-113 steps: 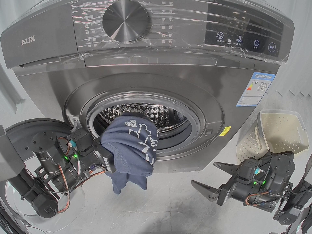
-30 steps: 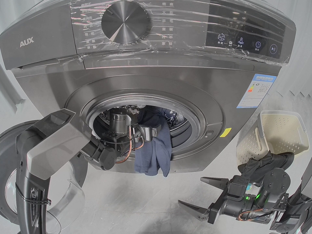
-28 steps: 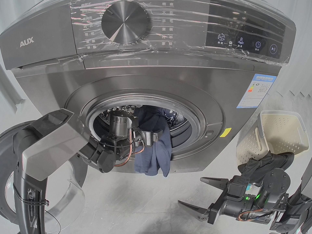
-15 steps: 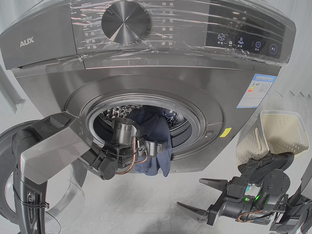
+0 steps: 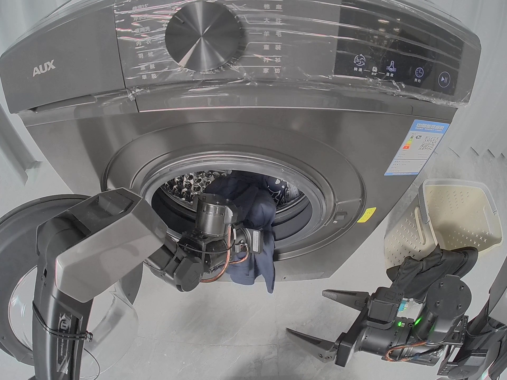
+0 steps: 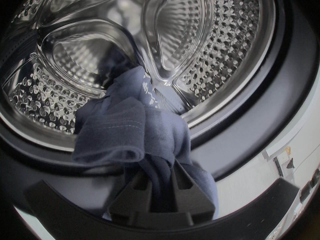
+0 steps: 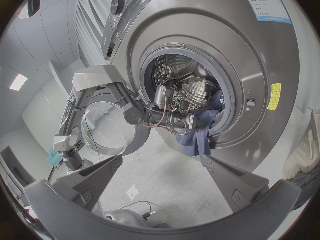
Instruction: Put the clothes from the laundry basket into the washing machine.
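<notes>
my left gripper [image 6: 160, 172] sits at the lower lip of the washing machine [image 5: 317, 149] opening, its claw pinching a navy garment [image 5: 260, 215]. the garment lies partly inside the drum [image 6: 213, 50], its tail hanging over the rim toward the floor. my right gripper [image 5: 307, 312] hangs spread wide over open floor, near the laundry basket [image 5: 459, 212], where a dark cloth [image 5: 430, 270] drapes over the edge.

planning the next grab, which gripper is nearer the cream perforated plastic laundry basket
Right. The right gripper hangs open just in front of the laundry basket; the left gripper is off at the steel drum's mouth, shut on a navy cloth garment.
</notes>
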